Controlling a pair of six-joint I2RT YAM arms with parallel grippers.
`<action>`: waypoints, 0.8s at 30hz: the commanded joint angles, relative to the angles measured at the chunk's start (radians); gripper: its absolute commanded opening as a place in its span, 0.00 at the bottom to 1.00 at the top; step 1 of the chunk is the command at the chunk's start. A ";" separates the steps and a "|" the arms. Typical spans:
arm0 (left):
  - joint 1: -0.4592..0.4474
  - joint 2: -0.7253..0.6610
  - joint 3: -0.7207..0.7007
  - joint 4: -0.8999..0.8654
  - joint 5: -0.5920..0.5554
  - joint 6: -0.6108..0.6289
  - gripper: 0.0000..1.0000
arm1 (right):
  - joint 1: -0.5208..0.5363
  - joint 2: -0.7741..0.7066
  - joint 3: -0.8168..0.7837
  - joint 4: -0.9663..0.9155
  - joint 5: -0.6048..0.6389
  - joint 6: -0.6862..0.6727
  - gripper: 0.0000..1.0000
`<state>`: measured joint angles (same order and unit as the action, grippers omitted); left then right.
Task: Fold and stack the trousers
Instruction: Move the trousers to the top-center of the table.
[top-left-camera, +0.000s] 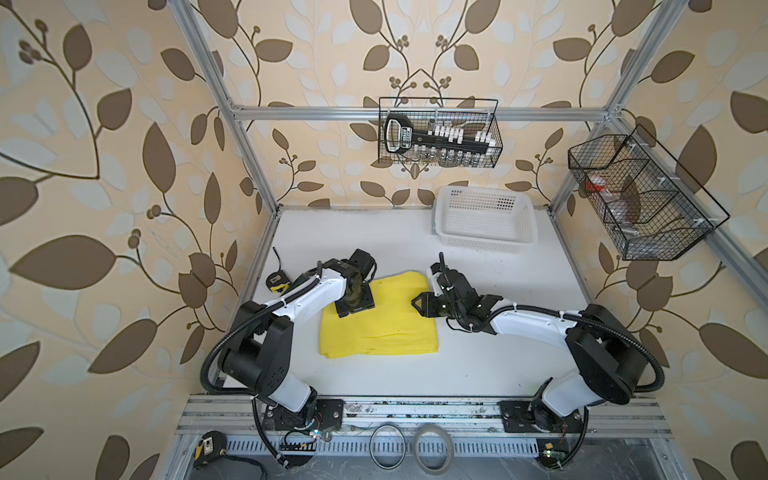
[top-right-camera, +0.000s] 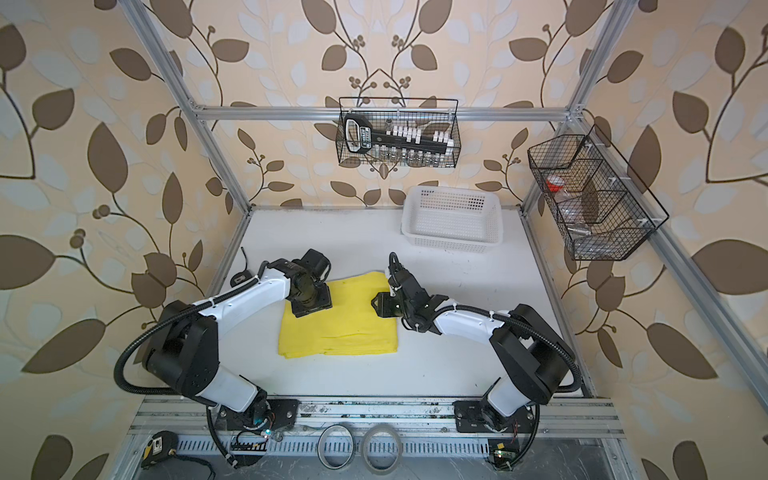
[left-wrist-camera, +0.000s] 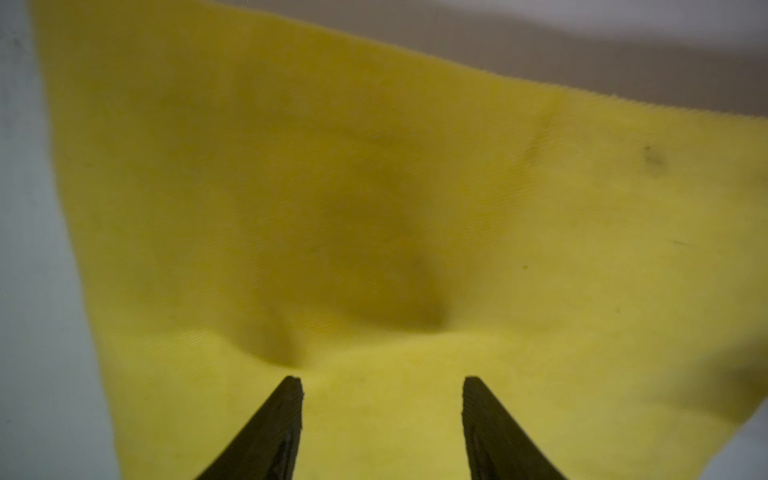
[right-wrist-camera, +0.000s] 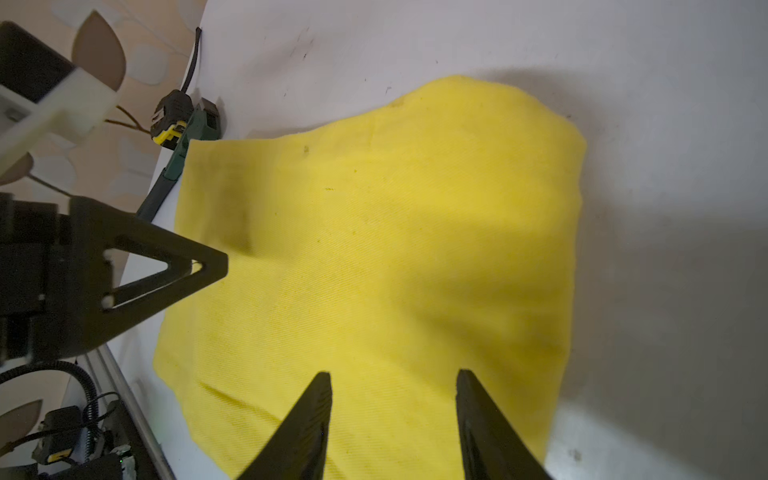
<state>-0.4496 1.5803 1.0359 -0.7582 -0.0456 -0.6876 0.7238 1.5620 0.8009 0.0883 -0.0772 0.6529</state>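
Label on the black tool (top-left-camera: 440, 139) is too blurry to read. White table (top-left-camera: 478, 365), leafy beige wallpaper (top-left-camera: 104, 166). Folded yellow trousers (top-left-camera: 382, 328) lie well apart from the white basket (top-left-camera: 484, 245). Over them, left gripper (left-wrist-camera: 382, 380) and right gripper (right-wrist-camera: 394, 374), fingers spread, holding nothing.

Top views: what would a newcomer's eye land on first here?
The bright yellow trousers, folded into a flat rectangle in the middle of the white table. The left hand and right hand hover open over their far half. A white basket stands at the table's far right.
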 joint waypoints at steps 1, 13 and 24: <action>-0.066 0.067 0.026 0.042 -0.070 -0.048 0.67 | -0.022 -0.051 0.025 -0.014 0.004 -0.089 0.54; -0.079 0.367 0.181 0.048 -0.161 -0.044 0.70 | -0.216 -0.373 -0.141 -0.139 -0.044 -0.158 0.66; 0.069 0.688 0.685 -0.104 -0.213 0.183 0.70 | -0.349 -0.525 -0.195 -0.217 -0.089 -0.194 0.72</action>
<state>-0.4046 2.1323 1.6257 -0.8085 -0.1738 -0.6201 0.3874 1.0607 0.6285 -0.0921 -0.1345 0.4919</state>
